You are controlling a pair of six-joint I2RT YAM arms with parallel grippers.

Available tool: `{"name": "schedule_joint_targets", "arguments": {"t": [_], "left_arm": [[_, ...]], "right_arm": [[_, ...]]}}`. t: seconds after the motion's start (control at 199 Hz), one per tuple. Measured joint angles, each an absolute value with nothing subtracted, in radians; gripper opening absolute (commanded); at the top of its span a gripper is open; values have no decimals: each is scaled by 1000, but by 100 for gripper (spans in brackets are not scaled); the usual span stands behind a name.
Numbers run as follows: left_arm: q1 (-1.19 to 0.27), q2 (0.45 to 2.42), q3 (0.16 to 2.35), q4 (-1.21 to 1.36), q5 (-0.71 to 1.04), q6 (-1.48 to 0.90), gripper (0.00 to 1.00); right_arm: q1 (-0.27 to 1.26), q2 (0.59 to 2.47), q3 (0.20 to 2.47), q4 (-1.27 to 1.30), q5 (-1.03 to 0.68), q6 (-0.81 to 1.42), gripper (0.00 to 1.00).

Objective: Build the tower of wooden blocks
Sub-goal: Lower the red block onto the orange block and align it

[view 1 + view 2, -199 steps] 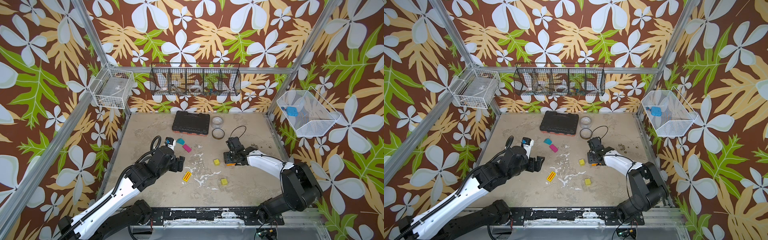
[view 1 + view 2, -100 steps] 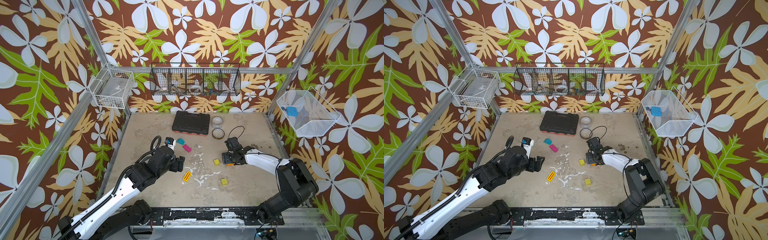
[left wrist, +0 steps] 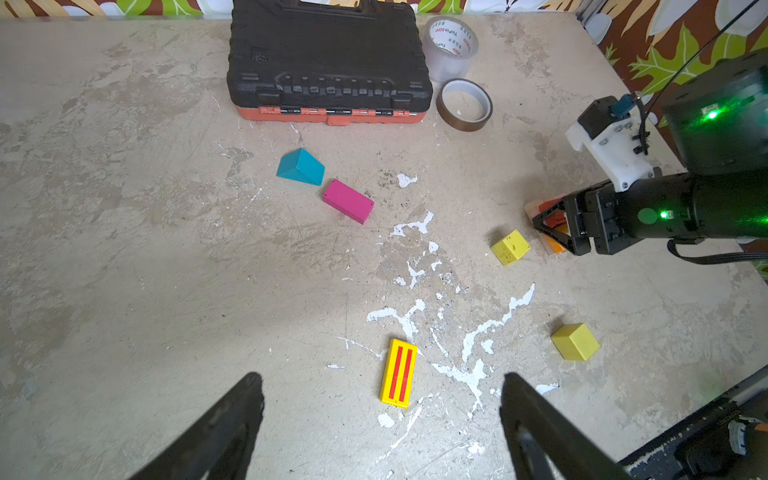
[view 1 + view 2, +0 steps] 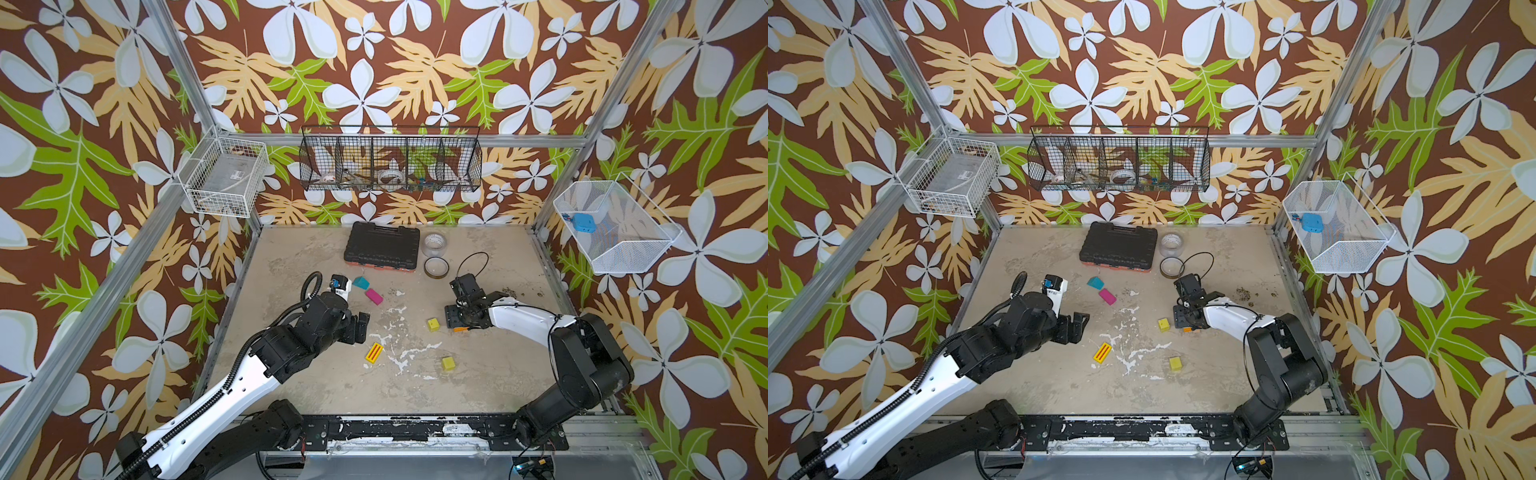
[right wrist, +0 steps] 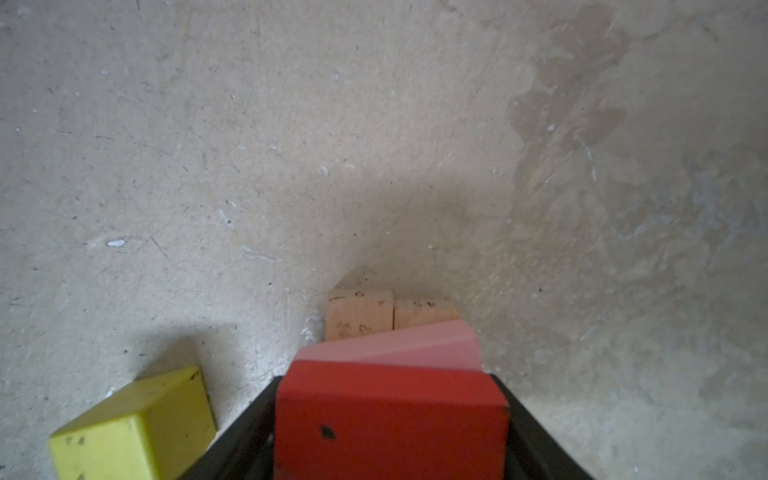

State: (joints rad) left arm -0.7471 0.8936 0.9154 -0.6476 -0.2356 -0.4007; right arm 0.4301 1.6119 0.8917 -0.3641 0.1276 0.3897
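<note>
Floral-papered walls box in a scuffed beige table (image 4: 498, 374). Right of centre in both top views, the right gripper (image 4: 453, 318) points down over the tower (image 3: 547, 206). Its fingers press both sides of a red block (image 5: 390, 419), which sits on a pink block (image 5: 399, 349) skewed across 2 plain wood bars (image 5: 359, 309) lying side by side. Something orange (image 4: 460, 329) shows at the foot. 1 yellow-green cube (image 4: 433, 324) sits just left of the stack, apart from it; another cube (image 4: 448, 363) lies nearer the front. Left of centre the left gripper (image 4: 359, 326) hovers spread wide and empty, with a striped yellow brick (image 4: 374, 353) on the table just ahead. Behind it lie a teal wedge (image 4: 361, 283) and a magenta block (image 4: 374, 296). Open tabletop runs along the front rail and both side walls; the back edge carries a black tool case (image 4: 382, 245) and 2 tape rolls (image 4: 435, 244). 3 wire baskets hang on the walls — the right one (image 4: 623, 253) holds a blue object (image 4: 579, 222).
</note>
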Motion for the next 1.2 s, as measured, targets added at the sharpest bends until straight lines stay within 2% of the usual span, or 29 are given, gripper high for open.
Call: {"name": "schedule_joint_targets", "arguments": {"t": [0.175,0.336,0.672,1.053,1.203], "left_arm": [[-747,894,915,-648,-235,-401,91],[-747,894,915,-648,-235,-401,91],[-747,896,915,-648,-236,-401,90],[-747,896,915,-648,-236,-404,91],[-747,896,915,-648,-236,-404,91]], "right_arm": [[430,1612,892,-360,124,390,70],[430,1612,896,-360,123,390,77],[430,1621,912,-360,119,390,77],[430,1618,912,-360,116,390,69],[430,1617,911,-360,125,390,61]]}}
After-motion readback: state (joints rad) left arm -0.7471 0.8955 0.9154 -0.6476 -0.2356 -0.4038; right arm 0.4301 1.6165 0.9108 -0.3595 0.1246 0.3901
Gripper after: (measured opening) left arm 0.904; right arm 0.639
